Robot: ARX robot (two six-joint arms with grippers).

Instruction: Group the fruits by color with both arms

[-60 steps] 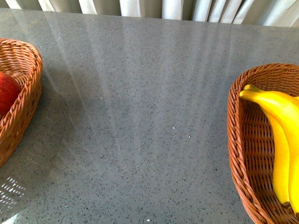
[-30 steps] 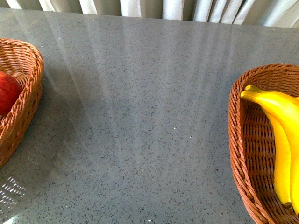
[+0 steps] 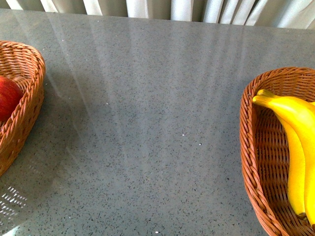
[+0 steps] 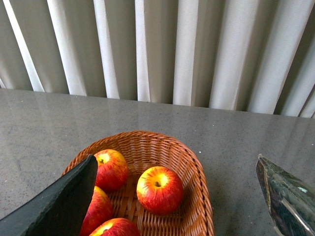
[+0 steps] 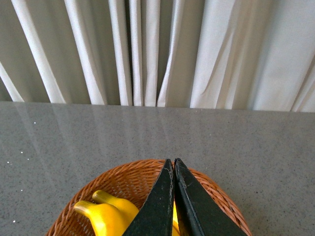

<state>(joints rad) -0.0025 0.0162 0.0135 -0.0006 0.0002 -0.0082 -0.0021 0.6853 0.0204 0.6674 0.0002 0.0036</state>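
Several red apples with yellow patches lie in a wicker basket; one apple sits in its middle. My left gripper is open and empty above this basket. The front view shows one apple in the left basket. Yellow bananas lie in the right basket. My right gripper is shut and empty above the bananas in their basket. Neither arm shows in the front view.
The grey speckled table stretches between the two baskets. Pale curtains hang behind its far edge.
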